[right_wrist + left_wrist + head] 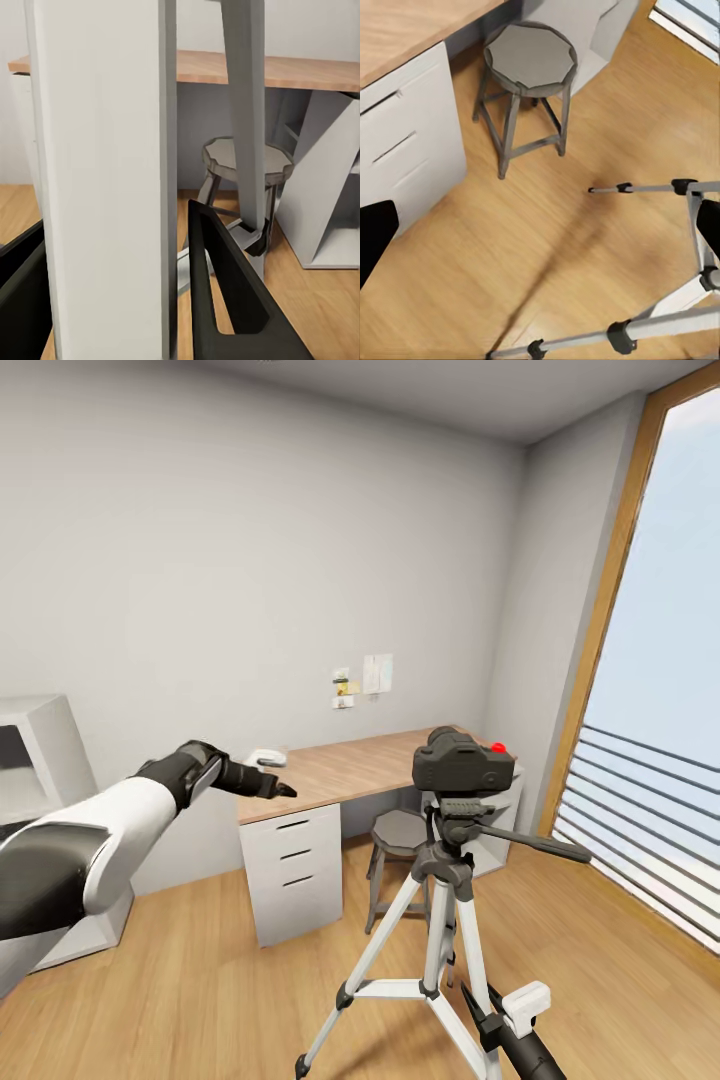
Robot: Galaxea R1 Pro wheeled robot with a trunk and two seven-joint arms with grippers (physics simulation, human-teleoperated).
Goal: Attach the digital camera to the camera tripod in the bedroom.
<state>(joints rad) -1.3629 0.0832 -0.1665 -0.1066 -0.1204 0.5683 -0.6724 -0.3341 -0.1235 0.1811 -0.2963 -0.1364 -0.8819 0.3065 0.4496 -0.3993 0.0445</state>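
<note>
The black digital camera (463,762), with its red button on top, sits on the head of the camera tripod (440,920), whose pan handle (530,843) points right. No gripper touches the camera. My right gripper (480,1005) is low beside the tripod's front right leg. In the right wrist view it (112,217) stands open, with a silver leg (105,180) between its black fingers (225,300). My left gripper (272,788) reaches out left of the tripod at desk height, open and holding nothing; its wrist view looks down on spread tripod legs (660,187).
A wood-topped white desk (350,765) with drawers stands against the grey wall, and a grey round stool (398,830) is tucked under it just behind the tripod. A tall wood-framed window (600,620) fills the right side. A grey shelf (40,760) stands at the left. Light wood floor (220,980) surrounds the tripod.
</note>
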